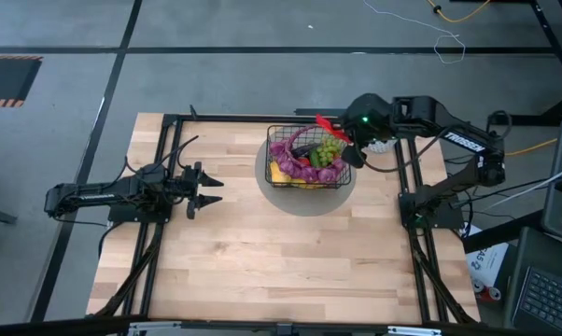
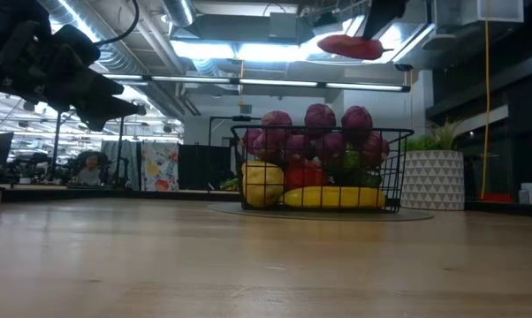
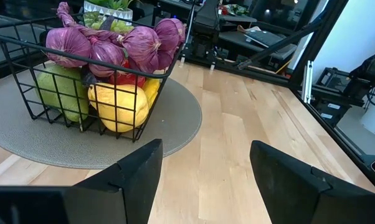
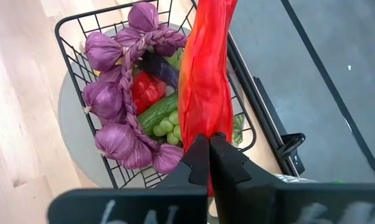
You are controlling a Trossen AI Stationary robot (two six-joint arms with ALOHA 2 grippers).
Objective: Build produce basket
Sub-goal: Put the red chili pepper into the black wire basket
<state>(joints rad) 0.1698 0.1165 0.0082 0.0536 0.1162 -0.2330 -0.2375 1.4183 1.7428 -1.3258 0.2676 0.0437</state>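
My right gripper (image 4: 208, 149) pinches the red chili (image 4: 205, 81), held above the basket (image 1: 279, 133) at its far right corner. My left gripper (image 1: 209, 190), fingers spread, waits well left of the basket.

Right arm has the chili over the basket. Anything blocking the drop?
Nothing visible between them. The right gripper holds the red chili in the air above the basket, whose top is open. It is already piled with purple garlic braid and green grapes.
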